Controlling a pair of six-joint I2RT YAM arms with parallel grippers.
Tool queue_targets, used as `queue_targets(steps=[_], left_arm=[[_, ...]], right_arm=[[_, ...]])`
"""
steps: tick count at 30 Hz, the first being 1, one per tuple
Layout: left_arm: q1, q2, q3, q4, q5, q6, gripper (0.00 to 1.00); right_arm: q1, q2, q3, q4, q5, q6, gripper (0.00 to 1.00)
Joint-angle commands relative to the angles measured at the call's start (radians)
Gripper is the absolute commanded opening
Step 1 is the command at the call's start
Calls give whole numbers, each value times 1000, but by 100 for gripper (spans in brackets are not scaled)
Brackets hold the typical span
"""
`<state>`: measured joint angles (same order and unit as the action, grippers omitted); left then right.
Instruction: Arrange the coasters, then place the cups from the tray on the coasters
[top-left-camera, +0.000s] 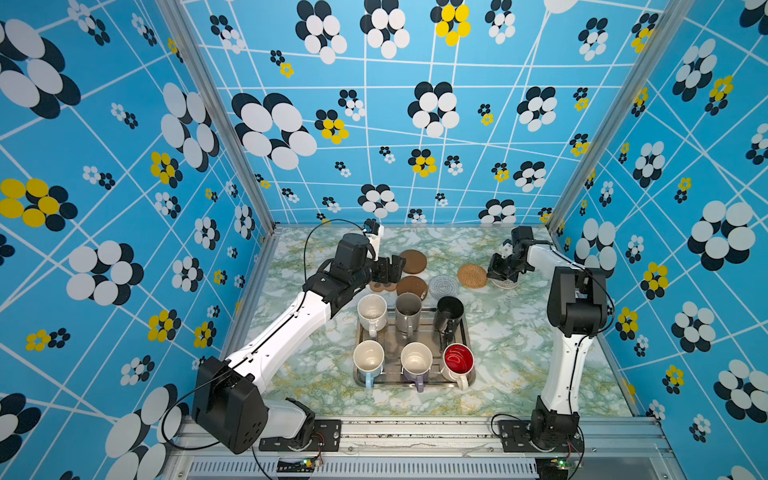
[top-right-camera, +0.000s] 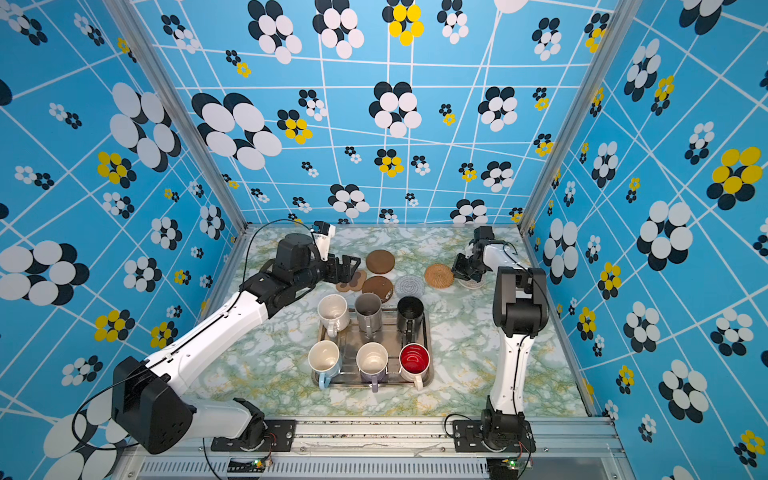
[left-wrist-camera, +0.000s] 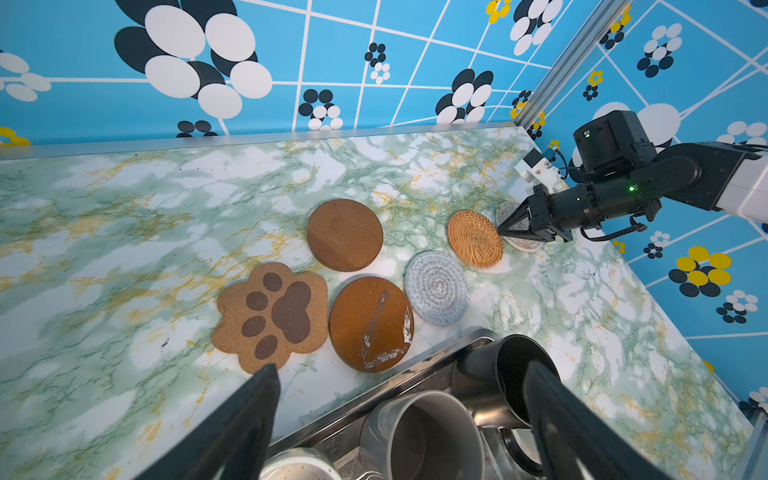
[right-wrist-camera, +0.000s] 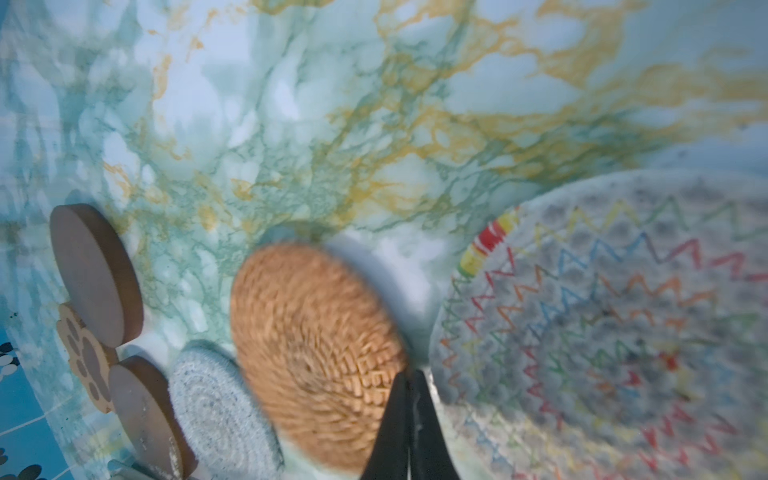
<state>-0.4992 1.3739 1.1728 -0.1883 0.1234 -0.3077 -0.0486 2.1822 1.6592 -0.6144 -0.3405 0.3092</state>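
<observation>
The right claw (top-left-camera: 494, 274), pressed together, touches its tip to the right edge of the tan rattan coaster (top-left-camera: 472, 276) at centre-right in a top view, over a zigzag-stitched woven coaster (top-left-camera: 505, 284), while the left claw (top-left-camera: 395, 268), spread wide, hangs well off leftward.

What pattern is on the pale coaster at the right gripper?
Woven coaster: grey-white with multicoloured zigzag stitching, clearest in the right wrist view.

Marble table (top-left-camera: 519, 353): coasters (top-left-camera: 412, 262), tray (top-left-camera: 390, 376).
</observation>
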Motion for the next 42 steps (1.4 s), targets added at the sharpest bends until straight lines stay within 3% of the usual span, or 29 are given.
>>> queue_targets(steps=[1, 3, 11, 24, 34, 42], left_arm=[[-8, -7, 6, -5, -1, -10, 93], [-9, -8, 6, -4, -1, -10, 93], [-9, -10, 5, -1, 2, -10, 93], [-12, -19, -3, 0, 1, -8, 93], [-12, -33, -24, 4, -13, -6, 93], [-11, -35, -28, 5, -12, -8, 93]], right_arm=[[2, -73, -12, -38, 17, -7, 9], [3, -94, -13, -41, 20, -1, 19], [30, -229, -87, 0, 11, 21, 24], [100, -254, -239, 26, -3, 29, 8], [108, -198, -331, 85, -8, 70, 6], [108, -143, -313, 85, 11, 73, 6]])
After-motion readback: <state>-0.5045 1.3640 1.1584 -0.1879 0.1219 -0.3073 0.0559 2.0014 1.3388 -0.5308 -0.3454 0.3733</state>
